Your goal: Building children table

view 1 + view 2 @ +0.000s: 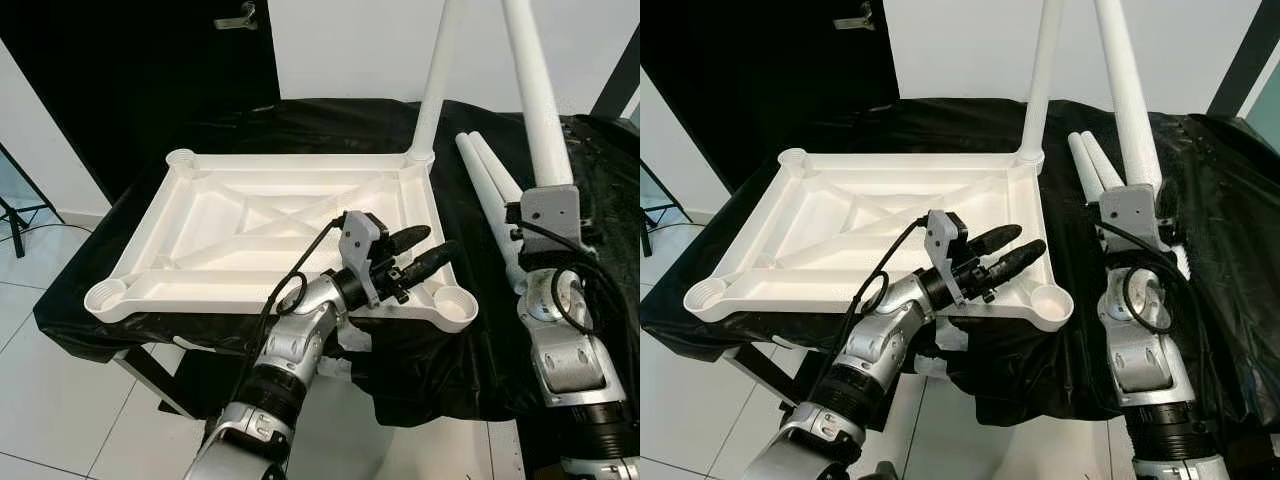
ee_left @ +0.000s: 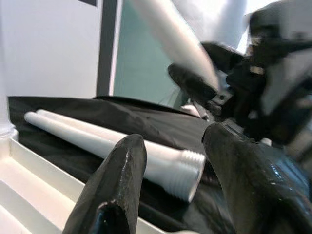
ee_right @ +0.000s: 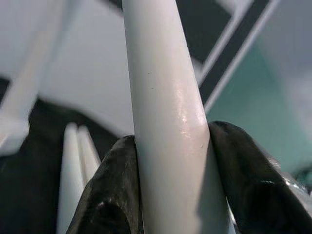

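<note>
Left eye view: tabletop [image 1: 270, 225] lies underside up on black cloth [image 1: 480, 360], prob. so corner sockets face upward for legs. One fitted leg [image 1: 437, 80] stands in far-right socket. Left gripper [image 1: 425, 250] hovers over near-right part of tray, fingers apart, holding nothing; near-right socket [image 1: 455, 300] just beside it, vacant. Right arm raised at right, carrying held leg [image 1: 535, 90] steeply upright.

Right eye view: same layout. Two spare legs [image 1: 1090, 165] lie side by side on cloth betw. tabletop and right arm, within reach.

Left wrist view: fingers [image 2: 114, 190] spread wide, nothing betw. them; spare legs' threaded ends point toward camera; right gripper [image 2: 214, 92] beyond, blurred, around its leg.

Right wrist view: both fingers [image 3: 109, 190] clamped against held leg, touching each side. Judgement: leg kept upright so threaded end can drop into a vacant socket.
</note>
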### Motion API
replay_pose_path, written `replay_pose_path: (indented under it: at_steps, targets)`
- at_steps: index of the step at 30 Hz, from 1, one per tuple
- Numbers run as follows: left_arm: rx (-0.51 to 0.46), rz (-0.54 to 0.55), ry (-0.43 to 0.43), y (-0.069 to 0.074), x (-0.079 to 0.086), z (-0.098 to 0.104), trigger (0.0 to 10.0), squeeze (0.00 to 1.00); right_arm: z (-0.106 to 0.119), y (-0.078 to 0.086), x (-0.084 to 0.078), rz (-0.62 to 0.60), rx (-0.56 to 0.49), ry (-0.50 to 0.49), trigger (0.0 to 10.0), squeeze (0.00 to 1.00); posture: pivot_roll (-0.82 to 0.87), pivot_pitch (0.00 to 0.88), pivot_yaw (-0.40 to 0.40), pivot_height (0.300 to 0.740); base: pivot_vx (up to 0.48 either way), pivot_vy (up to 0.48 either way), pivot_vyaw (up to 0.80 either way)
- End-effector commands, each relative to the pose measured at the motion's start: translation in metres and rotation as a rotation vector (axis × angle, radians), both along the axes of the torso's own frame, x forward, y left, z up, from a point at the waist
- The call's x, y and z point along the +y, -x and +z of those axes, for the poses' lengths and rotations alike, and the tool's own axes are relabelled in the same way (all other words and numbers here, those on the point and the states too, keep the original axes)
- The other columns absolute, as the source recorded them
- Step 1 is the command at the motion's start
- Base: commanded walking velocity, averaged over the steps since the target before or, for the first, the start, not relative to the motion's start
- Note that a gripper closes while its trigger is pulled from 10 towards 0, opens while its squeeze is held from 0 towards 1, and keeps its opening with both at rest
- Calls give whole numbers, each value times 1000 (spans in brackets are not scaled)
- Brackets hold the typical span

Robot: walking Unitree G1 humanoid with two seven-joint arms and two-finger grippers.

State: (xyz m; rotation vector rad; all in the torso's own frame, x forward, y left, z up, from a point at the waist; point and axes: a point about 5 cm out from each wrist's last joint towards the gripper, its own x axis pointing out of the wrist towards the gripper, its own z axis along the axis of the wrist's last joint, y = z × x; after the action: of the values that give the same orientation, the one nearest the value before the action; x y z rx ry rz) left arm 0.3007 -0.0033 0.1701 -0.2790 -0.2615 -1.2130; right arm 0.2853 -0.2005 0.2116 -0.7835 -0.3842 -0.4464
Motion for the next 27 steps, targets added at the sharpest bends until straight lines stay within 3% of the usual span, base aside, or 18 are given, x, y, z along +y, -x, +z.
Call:
replay_pose_path:
  at_steps: [1, 7, 8, 10, 17, 19, 27]
  targets:
    - [23, 27, 39, -4, 3, 6, 10000, 0, 5, 3, 9, 36, -56, 64, 10000, 0, 98, 0, 40, 740, 0, 0, 0]
    - [88, 2, 166, -11, 12, 20, 10000, 0, -2, 4, 19, 109, -76, 174, 10000, 0, 106, 0, 30, 740, 0, 0, 0]
    - [88, 2, 166, -11, 12, 20, 10000, 0, -2, 4, 19, 109, -76, 174, 10000, 0, 106, 0, 30, 740, 0, 0, 0]
    - [122, -11, 247, -14, 19, 28, 10000, 0, -8, 4, 18, 120, -62, 180, 10000, 0, 108, 0, 28, 740, 0, 0, 0]
    - [161, -17, 322, -17, 26, 33, 10000, 0, -13, 5, 20, 142, -53, 199, 10000, 0, 109, 0, 24, 740, 0, 0, 0]
    - [194, -15, 378, -20, 30, 37, 10000, 0, -17, 7, 22, 161, -46, 217, 10000, 0, 106, 0, 24, 740, 0, 0, 0]
    - [197, -7, 353, -20, 29, 36, 10000, 0, -22, 8, 25, 191, -37, 247, 10000, 0, 102, 0, 25, 740, 0, 0, 0]
